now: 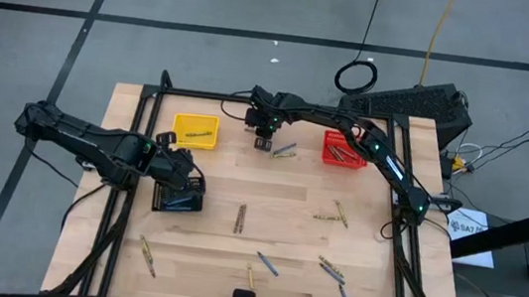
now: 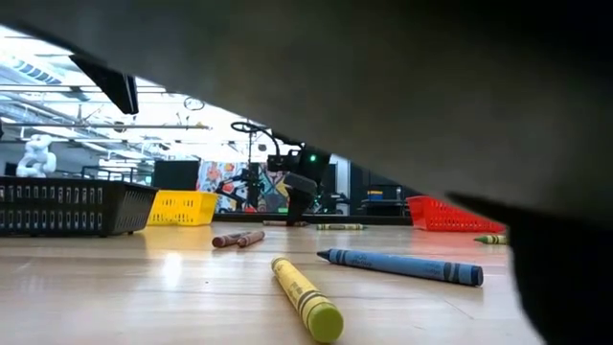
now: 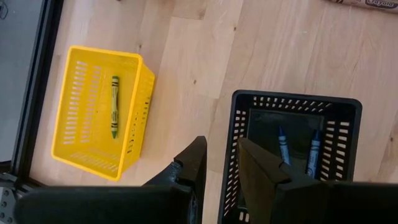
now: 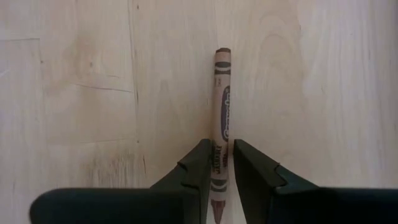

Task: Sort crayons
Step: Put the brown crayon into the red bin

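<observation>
crayons are lying all over the table. we are squeezing a brown crayon in our right gripper, near the red basket. our left gripper is hanging part open with nothing, over the black basket.

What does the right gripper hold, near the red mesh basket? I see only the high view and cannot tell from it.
Observer: The right gripper is shut on a brown paper-wrapped crayon; its wrist view shows this.
Operator: Is the yellow mesh basket empty?
Observer: No, the yellow mesh basket holds one green crayon.
Operator: And the black one?
Observer: Below the waiting left gripper, the black mesh basket holds two blue crayons.
</observation>
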